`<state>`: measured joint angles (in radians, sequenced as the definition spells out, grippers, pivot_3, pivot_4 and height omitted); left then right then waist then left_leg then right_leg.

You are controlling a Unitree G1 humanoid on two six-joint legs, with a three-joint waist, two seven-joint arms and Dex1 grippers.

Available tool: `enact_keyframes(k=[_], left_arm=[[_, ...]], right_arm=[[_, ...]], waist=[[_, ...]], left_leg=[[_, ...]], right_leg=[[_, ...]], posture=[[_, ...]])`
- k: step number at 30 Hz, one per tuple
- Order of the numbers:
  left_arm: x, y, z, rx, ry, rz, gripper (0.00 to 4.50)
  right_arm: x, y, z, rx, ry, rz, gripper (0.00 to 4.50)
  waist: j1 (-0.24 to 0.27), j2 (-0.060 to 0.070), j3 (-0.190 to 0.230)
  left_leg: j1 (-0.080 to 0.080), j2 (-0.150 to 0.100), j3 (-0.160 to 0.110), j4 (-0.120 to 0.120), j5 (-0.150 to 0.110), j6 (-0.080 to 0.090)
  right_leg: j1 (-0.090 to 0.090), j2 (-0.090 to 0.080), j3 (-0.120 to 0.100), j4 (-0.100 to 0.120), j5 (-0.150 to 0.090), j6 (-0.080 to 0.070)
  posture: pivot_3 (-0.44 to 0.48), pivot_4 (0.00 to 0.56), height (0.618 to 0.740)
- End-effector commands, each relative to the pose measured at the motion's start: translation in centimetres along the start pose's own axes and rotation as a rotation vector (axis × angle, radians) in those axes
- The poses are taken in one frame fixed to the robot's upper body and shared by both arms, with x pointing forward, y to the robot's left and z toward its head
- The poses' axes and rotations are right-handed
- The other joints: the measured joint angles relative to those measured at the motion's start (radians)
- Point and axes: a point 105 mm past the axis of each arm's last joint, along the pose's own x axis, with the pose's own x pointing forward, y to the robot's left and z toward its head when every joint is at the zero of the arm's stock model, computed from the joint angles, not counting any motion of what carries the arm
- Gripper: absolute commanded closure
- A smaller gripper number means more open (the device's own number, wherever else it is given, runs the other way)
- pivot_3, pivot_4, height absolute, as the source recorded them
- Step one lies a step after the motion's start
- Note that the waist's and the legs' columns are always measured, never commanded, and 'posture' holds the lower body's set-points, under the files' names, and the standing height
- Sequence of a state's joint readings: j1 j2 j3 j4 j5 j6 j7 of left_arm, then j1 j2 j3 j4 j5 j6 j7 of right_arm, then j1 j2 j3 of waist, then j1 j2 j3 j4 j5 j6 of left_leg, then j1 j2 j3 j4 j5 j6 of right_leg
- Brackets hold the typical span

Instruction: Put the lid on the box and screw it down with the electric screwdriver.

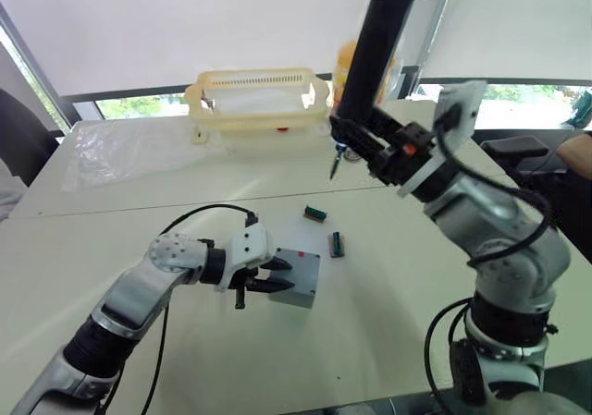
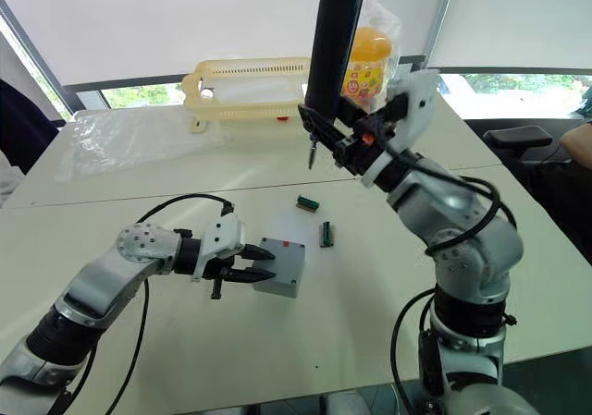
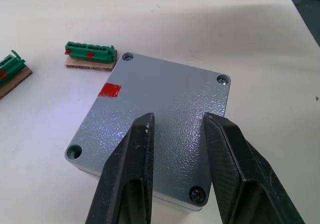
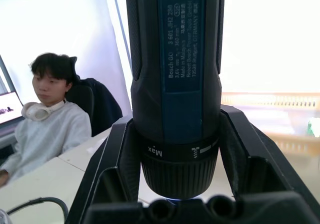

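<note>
- The electric screwdriver (image 2: 335, 36) is gripped by the right hand (image 2: 344, 130) in the upper centre of the frame, clear of the table (image 2: 388, 276); its long axis runs nearly upright, leaning slightly, with the thin bit (image 2: 312, 155) pointing down.
- The box (image 2: 280, 268) sits on the table at the centre, with the lid (image 3: 160, 119) lying flat on top of it; a red mark (image 3: 109, 90) is seen near one edge of the lid.
- The left hand (image 2: 262, 263) is held at the box, its fingers (image 3: 132, 169) narrowly parted over the lid.
- Two green pieces (image 2: 317, 217) lie just above the box.
- A yellow basket (image 2: 250, 87) stands at the upper centre; its contents cannot be made out.
</note>
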<state>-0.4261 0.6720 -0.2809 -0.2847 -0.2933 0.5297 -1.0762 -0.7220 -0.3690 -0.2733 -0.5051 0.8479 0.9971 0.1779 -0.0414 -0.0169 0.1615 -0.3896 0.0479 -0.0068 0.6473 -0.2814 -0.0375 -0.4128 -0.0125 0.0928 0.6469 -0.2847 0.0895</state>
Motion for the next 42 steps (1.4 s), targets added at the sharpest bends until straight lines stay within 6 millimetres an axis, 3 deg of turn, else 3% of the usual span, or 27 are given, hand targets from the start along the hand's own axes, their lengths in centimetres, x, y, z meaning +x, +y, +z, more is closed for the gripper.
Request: enact_keyframes(k=[1, 4, 8, 14, 20, 26, 32, 37, 38, 40, 42], left_arm=[[-0.5, 0.6, -1.0, -0.09, 0.04, 0.018, 3.0], [-1.7, 1.5, 1.0, -0.042, 0.012, 0.036, 3.0], [-3.4, 1.5, 4.3, 0.039, -0.015, 0.009, 3.0], [-4.6, 0.0, 6.0, 0.179, 0.045, -0.075, 3.0], [-3.9, -0.6, 5.8, 0.228, 0.061, -0.082, 3.0], [-3.5, -0.7, 5.2, 0.192, 0.049, -0.06, 3.0], [-3.7, 1.5, 4.4, 0.106, 0.017, 0.044, 3.0], [-4.1, 2.6, 4.1, 0.042, -0.013, 0.098, 3.0], [-4.3, 3.1, 3.9, 0.022, -0.02, 0.126, 3.0], [-4.7, 3.8, 3.4, 0.001, -0.015, 0.176, 3.0], [-5.1, 4.1, 2.6, -0.032, -0.005, 0.218, 3.0]], right_arm=[[-1.4, -3.5, 1.0, 0.075, 0.113, -0.099, 2.73], [-3.3, -5.0, -0.2, 0.164, 0.364, -0.091, 2.73], [-7.6, -6.7, -3.3, 0.253, 0.7, -0.12, 2.73], [-11.9, -9.3, -6.2, 0.44, 0.898, -0.25, 2.73], [-13.5, -10.5, -9.5, 0.585, 0.999, -0.351, 2.73], [-14.2, -10.7, -11.2, 0.572, 1.073, -0.405, 2.73], [-13.8, -11.3, -12.5, 0.551, 1.098, -0.455, 2.73], [-14.0, -11.7, -13.1, 0.46, 1.135, -0.497, 0.3], [-13.9, -11.9, -13.1, 0.44, 1.13, -0.506, 0.04], [-13.8, -12.4, -12.7, 0.353, 1.118, -0.525, 0.04], [-12.5, -13.3, -10.8, 0.173, 1.036, -0.525, 0.04]], waist=[[-0.001, 0.0, 0.003], [-0.002, 0.001, 0.01], [-0.002, 0.002, 0.013], [-0.006, 0.006, 0.015], [-0.002, 0.007, 0.016], [-0.003, 0.007, 0.017], [-0.003, 0.007, 0.016], [-0.003, 0.006, 0.016], [-0.002, 0.006, 0.016], [-0.001, 0.006, 0.016], [0.0, 0.006, 0.016]], left_leg=[[-0.001, 0.0, 0.001, 0.001, 0.0, 0.0], [-0.002, -0.001, 0.003, 0.003, 0.0, 0.0], [-0.009, -0.001, 0.004, 0.001, 0.0, 0.001], [-0.02, 0.0, 0.004, 0.0, -0.005, 0.009], [-0.019, -0.001, 0.004, 0.002, -0.005, 0.009], [-0.019, -0.001, 0.004, 0.005, -0.004, 0.009], [-0.019, -0.001, 0.004, 0.006, -0.004, 0.008], [-0.018, -0.001, 0.003, 0.008, -0.004, 0.008], [-0.017, -0.001, 0.003, 0.009, -0.004, 0.008], [-0.018, -0.001, 0.003, 0.013, -0.004, 0.008], [-0.018, -0.001, 0.003, 0.016, -0.004, 0.008]], right_leg=[[0.0, -0.001, 0.0, 0.0, 0.0, 0.0], [-0.001, -0.002, 0.003, -0.001, 0.0, -0.001], [-0.01, 0.0, 0.004, 0.0, 0.001, 0.001], [-0.023, 0.003, 0.004, 0.0, 0.001, 0.006], [-0.023, 0.003, 0.005, 0.001, 0.001, 0.006], [-0.021, 0.003, 0.006, 0.001, 0.001, 0.006], [-0.021, 0.003, 0.005, 0.003, 0.002, 0.006], [-0.019, 0.003, 0.005, 0.003, 0.002, 0.007], [-0.018, 0.003, 0.005, 0.003, 0.002, 0.007], [-0.016, 0.003, 0.005, 0.003, 0.003, 0.008], [-0.015, 0.002, 0.005, 0.003, 0.003, 0.009]], posture=[[0.0, 0.15, 0.74], [0.0, 0.15, 0.74], [0.0, 0.15, 0.74], [0.0, 0.15, 0.74], [0.0, 0.15, 0.74], [0.0, 0.15, 0.74], [0.0, 0.15, 0.74], [0.0, 0.15, 0.74], [0.0, 0.15, 0.74], [0.0, 0.15, 0.74], [0.0, 0.15, 0.74]])
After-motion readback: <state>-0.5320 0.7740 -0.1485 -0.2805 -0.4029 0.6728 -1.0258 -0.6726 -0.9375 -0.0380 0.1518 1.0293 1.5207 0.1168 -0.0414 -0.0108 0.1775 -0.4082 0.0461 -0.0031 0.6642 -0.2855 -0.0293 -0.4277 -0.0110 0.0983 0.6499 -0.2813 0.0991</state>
